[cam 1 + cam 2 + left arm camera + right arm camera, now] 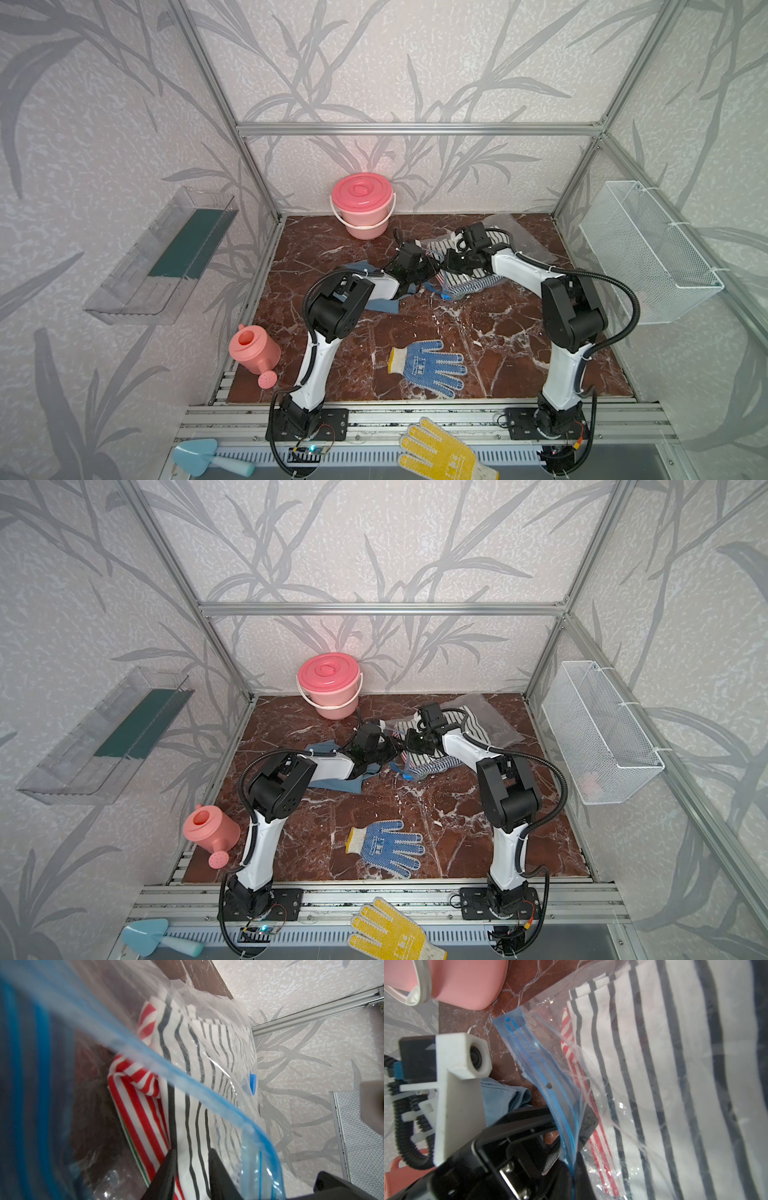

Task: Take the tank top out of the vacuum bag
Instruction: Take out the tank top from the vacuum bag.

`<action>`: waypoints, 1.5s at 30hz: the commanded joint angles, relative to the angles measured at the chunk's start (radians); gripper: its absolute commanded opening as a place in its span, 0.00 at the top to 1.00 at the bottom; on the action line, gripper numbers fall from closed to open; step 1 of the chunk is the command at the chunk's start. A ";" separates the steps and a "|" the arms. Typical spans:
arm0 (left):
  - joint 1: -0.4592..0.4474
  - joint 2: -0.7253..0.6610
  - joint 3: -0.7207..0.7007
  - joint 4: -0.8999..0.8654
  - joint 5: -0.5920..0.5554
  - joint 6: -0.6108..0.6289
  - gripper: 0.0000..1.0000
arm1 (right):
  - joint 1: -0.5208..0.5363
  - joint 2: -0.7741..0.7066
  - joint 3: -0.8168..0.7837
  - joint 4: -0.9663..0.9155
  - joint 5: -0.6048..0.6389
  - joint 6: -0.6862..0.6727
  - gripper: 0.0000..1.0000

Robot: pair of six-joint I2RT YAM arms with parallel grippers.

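The vacuum bag lies at the back right of the marble table, clear and crinkled. Its blue zip strip is pulled up at the mouth. My right gripper is shut on that strip. The black-and-white striped tank top lies inside the bag beside red-and-white striped cloth. My left gripper reaches into the bag's mouth, its fingers still part open at the tank top. A blue valve cap shows through the plastic.
A blue cloth lies under the left forearm. A pink lidded bucket stands at the back, close to the bag. A blue-dotted glove lies at the front middle and a pink watering can at the front left. A wire basket hangs on the right wall.
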 commanded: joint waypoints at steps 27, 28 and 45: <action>-0.006 0.132 0.138 -0.015 -0.047 -0.021 0.90 | -0.030 -0.014 -0.032 0.044 -0.039 0.060 1.00; -0.006 0.133 0.139 -0.019 -0.049 -0.017 0.91 | -0.031 -0.015 -0.033 0.044 -0.037 0.059 1.00; -0.006 -0.012 0.092 -0.112 -0.034 0.026 1.00 | -0.044 -0.018 -0.054 0.030 0.014 0.067 1.00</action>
